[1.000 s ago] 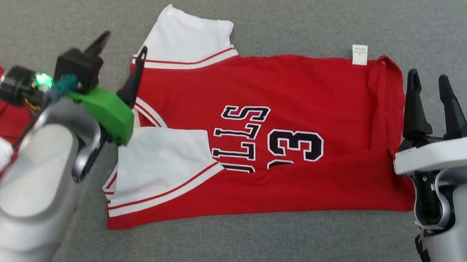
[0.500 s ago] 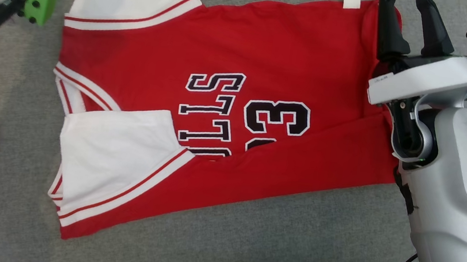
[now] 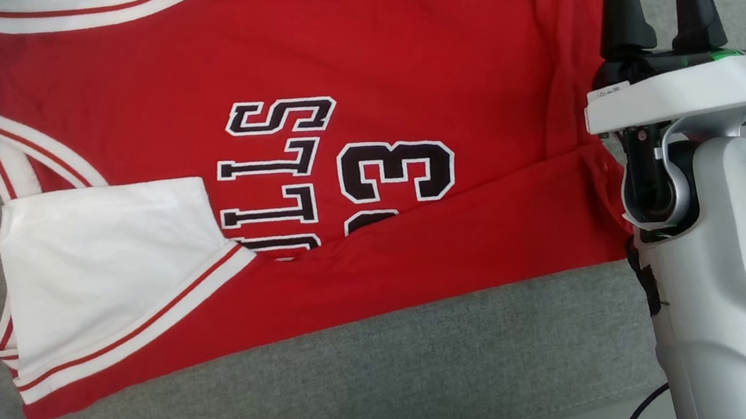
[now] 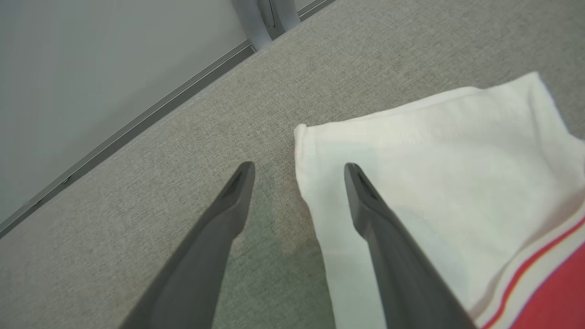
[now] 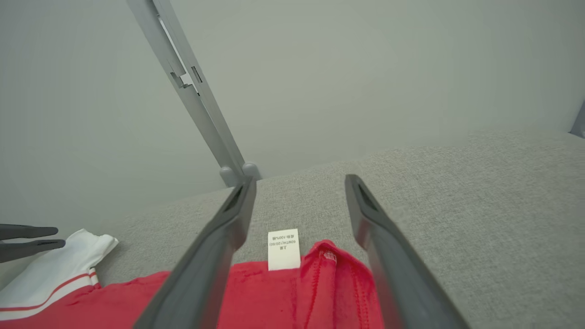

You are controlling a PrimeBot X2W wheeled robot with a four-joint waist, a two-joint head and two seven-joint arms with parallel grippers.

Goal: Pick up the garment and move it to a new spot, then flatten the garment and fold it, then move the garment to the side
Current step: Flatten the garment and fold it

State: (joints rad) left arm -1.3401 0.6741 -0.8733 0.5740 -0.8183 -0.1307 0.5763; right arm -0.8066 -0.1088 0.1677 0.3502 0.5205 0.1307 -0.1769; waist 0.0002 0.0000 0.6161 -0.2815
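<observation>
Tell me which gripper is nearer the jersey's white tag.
Right. The right gripper, open, points at the tag, which shows between its fingers. The left gripper, open, is over the white sleeve at the jersey's far end.

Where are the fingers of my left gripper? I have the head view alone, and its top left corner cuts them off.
Observer: The left gripper is open above the edge of the white sleeve: one finger over the sleeve, the other over the grey cushion.
Operator: And the tips of the right one?
Observer: The right gripper is open too. Its wrist view shows the white label at the edge of the red jersey, between its fingers.
Operator: Is any cloth pinched?
Observer: No, there is no cloth between either pair of fingers.
</observation>
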